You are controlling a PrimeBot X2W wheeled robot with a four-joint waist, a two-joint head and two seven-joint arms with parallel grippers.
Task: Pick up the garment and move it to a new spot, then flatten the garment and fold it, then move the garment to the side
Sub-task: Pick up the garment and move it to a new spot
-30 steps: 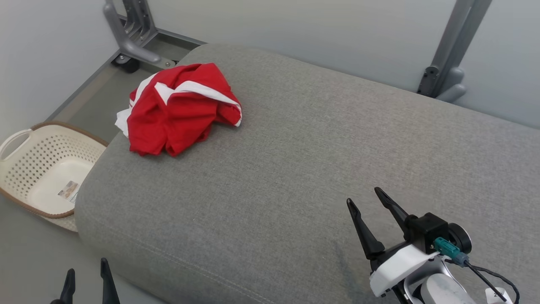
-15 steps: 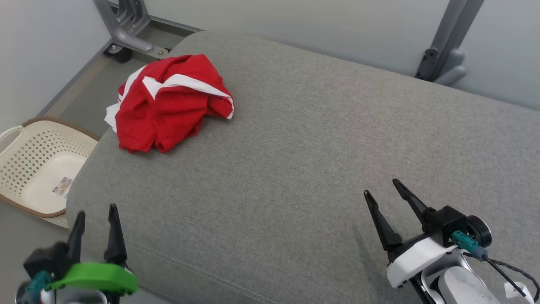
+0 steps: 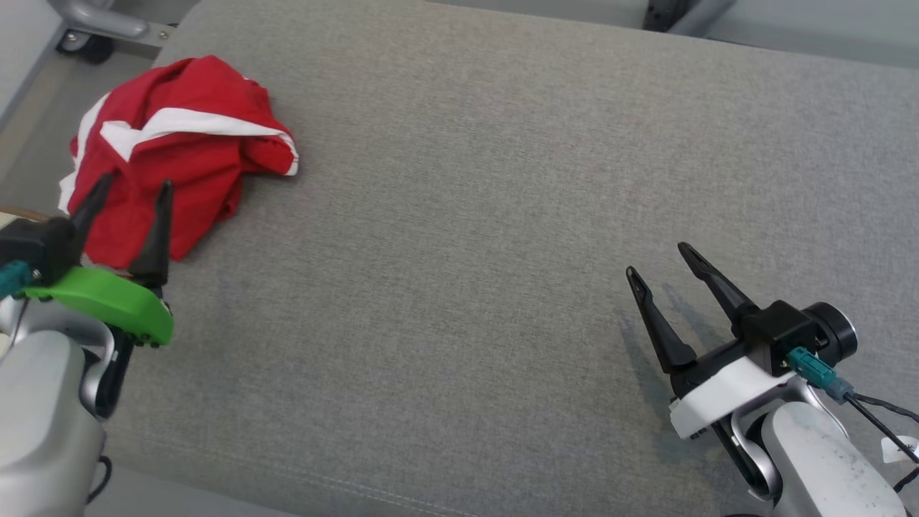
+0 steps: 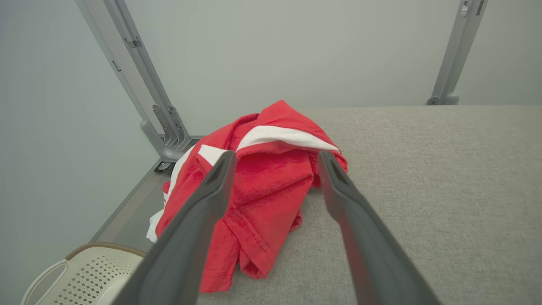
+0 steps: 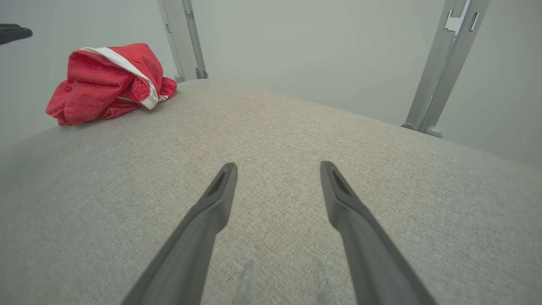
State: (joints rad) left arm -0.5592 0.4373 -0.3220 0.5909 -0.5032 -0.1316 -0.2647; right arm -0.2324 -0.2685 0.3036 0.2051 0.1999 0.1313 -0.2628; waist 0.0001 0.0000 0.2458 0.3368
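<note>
Garment (image 3: 179, 151): one, red with a white band, bunched in a heap on the far-left corner of the surface (image 3: 459, 215); one fold spills over the surface's left edge.

Left claw (image 3: 136, 179): at the surface's left edge, fingers spread wide, nothing between them. In the left wrist view the heap lies straight ahead, framed by the two fingers. Tips overlap its near hem in the head view; I cannot tell whether they touch.

Right claw (image 3: 658, 258): over the surface's near-right part, also spread and empty, well apart from the heap. The left arm is clearly nearer.

Long axis: none firm, it is a crumple. The white band runs crosswise to the left fingers.

Judgement: a short reach forward and down should put the left fingers around a fold.

Count: one garment, two claws, one cream basket (image 4: 84, 275) on the floor off the surface's left end.
</note>
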